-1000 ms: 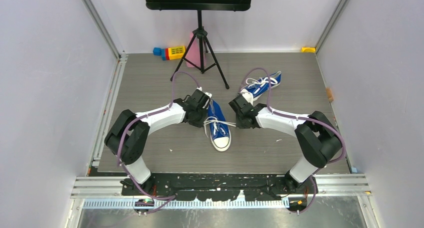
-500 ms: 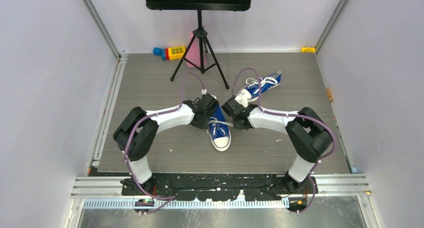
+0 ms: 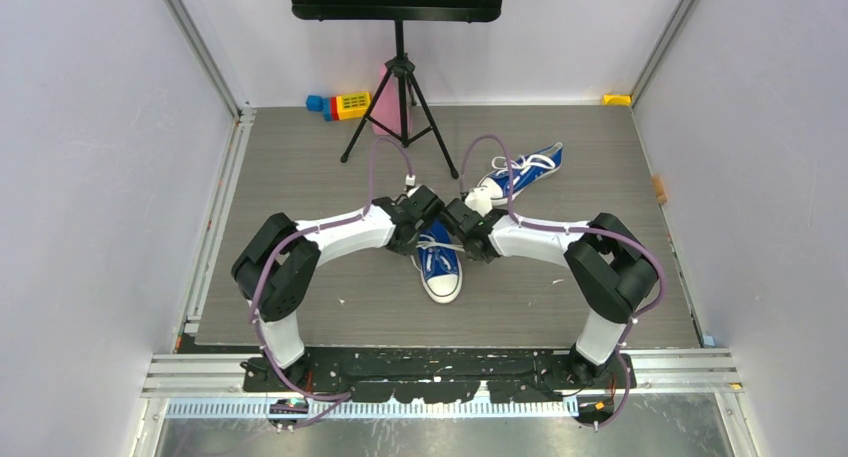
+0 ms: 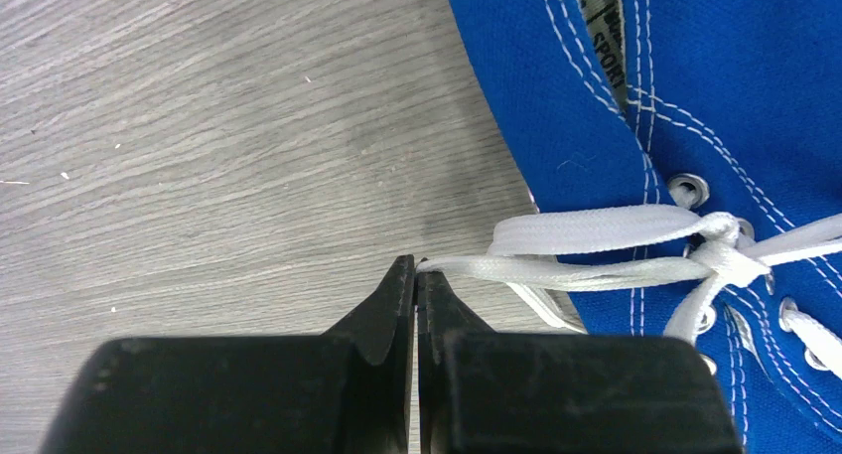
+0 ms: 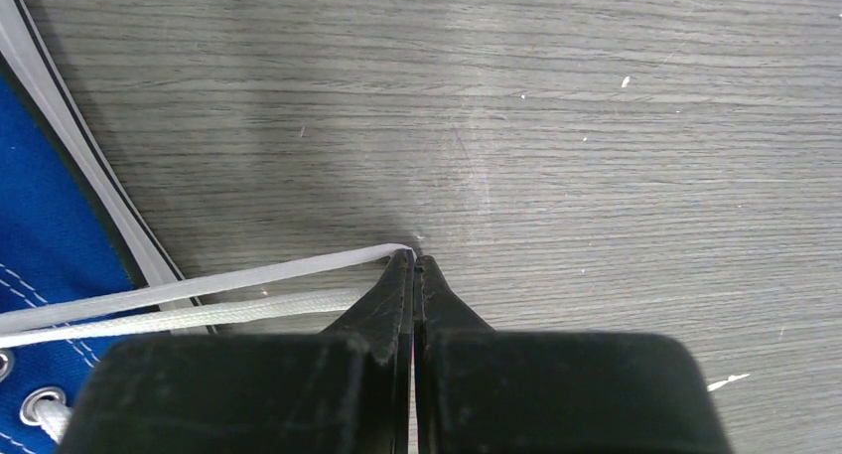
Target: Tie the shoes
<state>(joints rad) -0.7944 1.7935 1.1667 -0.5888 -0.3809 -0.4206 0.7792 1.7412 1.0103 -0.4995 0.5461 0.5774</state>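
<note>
Laces (image 4: 586,243) on the near shoe (image 3: 438,262), central on the table (image 3: 300,307), carry a bow knot (image 4: 730,257); left gripper (image 4: 415,275) and right gripper (image 5: 413,265) each pinch a loop of them, pulling the bow tight. Far shoe (image 3: 520,172), behind, looks tied, though it's small.

Far shoe (image 3: 520,172) behind-right of near shoe (image 3: 438,267)

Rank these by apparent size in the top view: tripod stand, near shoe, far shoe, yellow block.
Tripod stand; near shoe and far shoe about alike, the near one partly hidden; yellow block smallest.
</note>
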